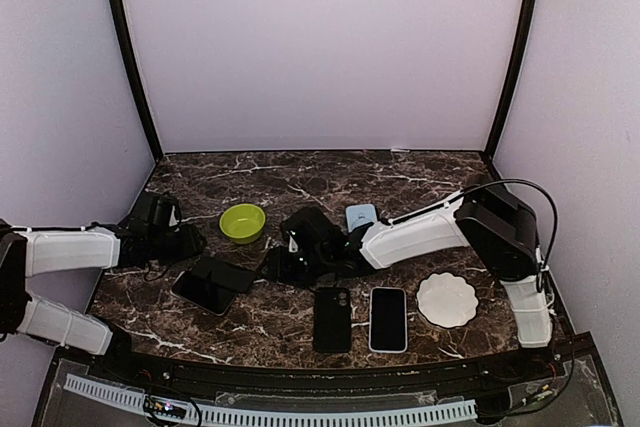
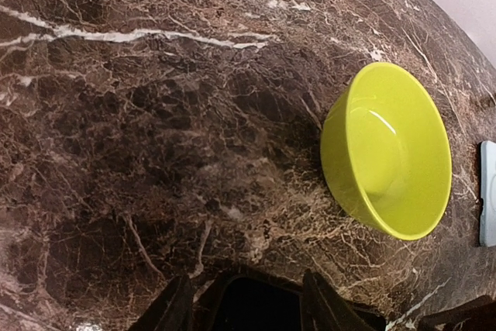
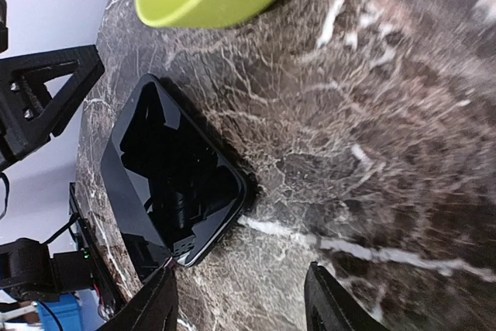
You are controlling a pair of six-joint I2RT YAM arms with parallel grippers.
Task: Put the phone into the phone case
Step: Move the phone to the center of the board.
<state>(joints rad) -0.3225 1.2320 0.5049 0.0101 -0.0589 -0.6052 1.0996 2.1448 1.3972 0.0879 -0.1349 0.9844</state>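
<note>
A black glossy phone (image 1: pixel 224 273) lies at the table's left, partly overlapping a second dark flat slab (image 1: pixel 198 292); it also shows in the right wrist view (image 3: pixel 174 168). My left gripper (image 1: pixel 190 243) is open just behind it. In the left wrist view the end of the dark rimmed slab (image 2: pixel 256 308) lies between its fingers (image 2: pixel 167 312). I cannot tell if they touch it. My right gripper (image 1: pixel 275 265) is open and empty just right of the phone, its fingers (image 3: pixel 329 300) over bare marble. A black case (image 1: pixel 332 318) with a camera cutout lies near the front.
A lime bowl (image 1: pixel 242 222) stands behind the phone, also seen in the left wrist view (image 2: pixel 387 153). A light-rimmed black phone (image 1: pixel 388 319) and a white scalloped plate (image 1: pixel 447 299) lie at the front right. A pale blue item (image 1: pixel 361 215) sits behind the right arm.
</note>
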